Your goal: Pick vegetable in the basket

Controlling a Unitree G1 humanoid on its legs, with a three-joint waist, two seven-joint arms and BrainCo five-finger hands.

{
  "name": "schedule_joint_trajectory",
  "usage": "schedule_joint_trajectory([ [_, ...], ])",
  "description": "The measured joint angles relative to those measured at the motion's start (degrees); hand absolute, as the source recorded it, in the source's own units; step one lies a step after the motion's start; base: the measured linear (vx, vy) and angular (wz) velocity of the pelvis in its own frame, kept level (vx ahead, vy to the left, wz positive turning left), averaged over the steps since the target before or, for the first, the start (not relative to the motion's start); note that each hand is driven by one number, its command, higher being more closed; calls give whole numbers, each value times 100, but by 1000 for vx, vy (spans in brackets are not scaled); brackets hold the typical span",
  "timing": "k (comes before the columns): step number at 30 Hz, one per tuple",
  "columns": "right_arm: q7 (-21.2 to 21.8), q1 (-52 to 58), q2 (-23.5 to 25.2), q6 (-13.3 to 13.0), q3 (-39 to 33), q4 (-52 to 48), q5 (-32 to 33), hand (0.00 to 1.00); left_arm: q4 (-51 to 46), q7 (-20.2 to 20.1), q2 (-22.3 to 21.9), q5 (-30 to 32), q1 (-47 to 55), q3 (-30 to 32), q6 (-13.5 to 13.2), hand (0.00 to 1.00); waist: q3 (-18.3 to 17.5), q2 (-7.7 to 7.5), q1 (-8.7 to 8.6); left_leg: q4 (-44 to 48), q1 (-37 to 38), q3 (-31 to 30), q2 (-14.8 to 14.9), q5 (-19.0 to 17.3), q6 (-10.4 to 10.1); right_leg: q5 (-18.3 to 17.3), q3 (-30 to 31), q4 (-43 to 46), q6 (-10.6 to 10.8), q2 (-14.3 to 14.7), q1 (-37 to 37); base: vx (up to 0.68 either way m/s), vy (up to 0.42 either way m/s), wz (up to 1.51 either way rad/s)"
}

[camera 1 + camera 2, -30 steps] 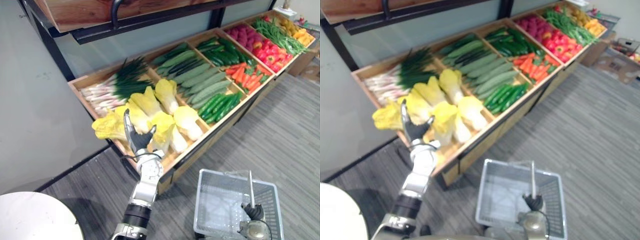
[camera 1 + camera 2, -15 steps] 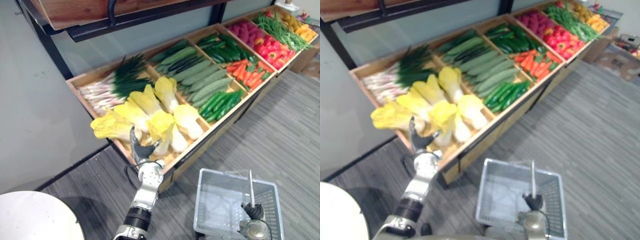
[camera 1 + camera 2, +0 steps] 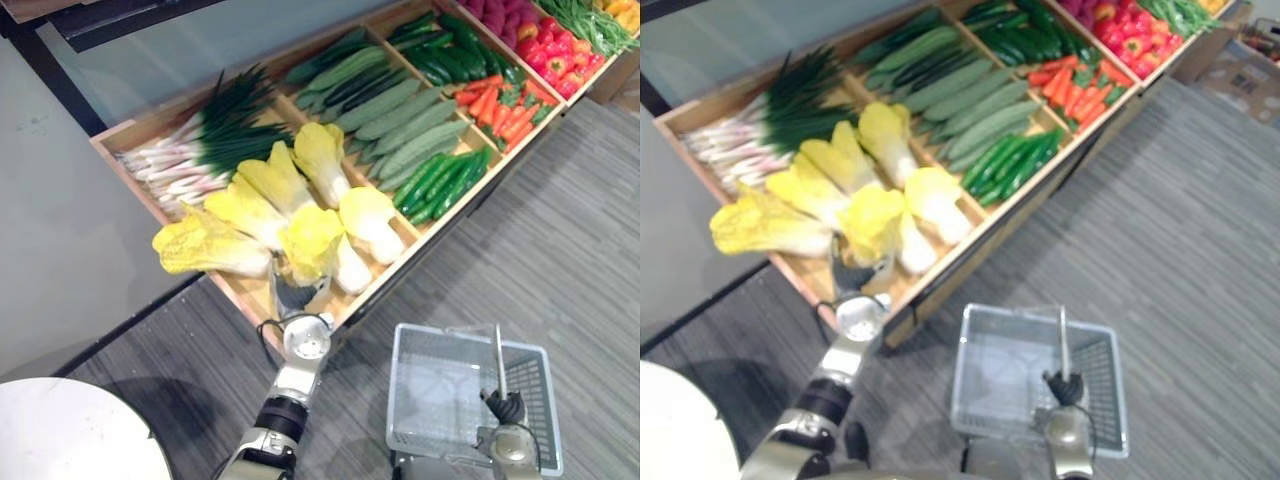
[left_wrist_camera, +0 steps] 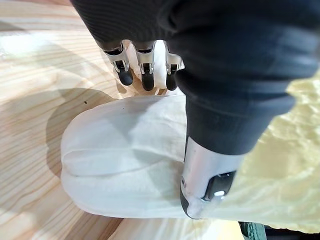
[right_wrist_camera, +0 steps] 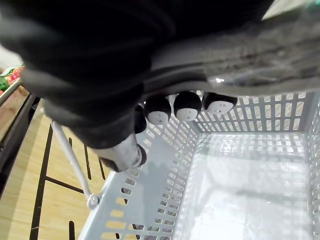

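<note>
Several yellow-leafed napa cabbages lie in the front wooden bin. My left hand is down in that bin at the white base of one cabbage. In the left wrist view that white base lies between my straight fingers on its far side and my thumb on its near side. My right hand is shut on the upright handle of a grey plastic basket, which holds nothing. The right wrist view has the curled fingers above the basket's perforated wall.
Behind the cabbages are bins of spring onions, cucumbers, carrots and red peppers. A round white table stands at the lower left. Grey carpet lies to the right of the stand.
The camera has tipped downward. My left hand has dropped from above the cabbage leaves to the cabbage's white base. The right hand and basket have stayed put.
</note>
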Motion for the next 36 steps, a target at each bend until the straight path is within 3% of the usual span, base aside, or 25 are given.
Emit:
schedule_joint_trajectory([
  [6,-2,-9,0,-16,84,-1,2,100,3,-2,2,10,-60,-54,-1,0,13,-9,1,0,-4,-8,-4,-12,3,0,-3,25,0,-11,-8,0,0,0],
  [14,-6,12,-1,-21,107,-141,2,100,3,-160,1,10,-60,-631,-62,0,37,-5,1,0,-19,-19,-4,-12,3,-1,-1,32,1,-11,-29,0,0,0],
  [15,-9,9,-1,-21,107,-141,2,100,3,-205,-2,10,-60,-693,-80,100,37,-4,5,0,-27,-19,-5,-12,3,-1,-2,32,1,-11,-37,0,0,0],
  [36,-24,92,-1,-43,186,-140,5,100,209,-306,211,12,-26,-815,-183,100,34,-5,10,0,83,30,-13,-4,13,-1,83,129,2,-17,-9,-4,-3,-2],
])
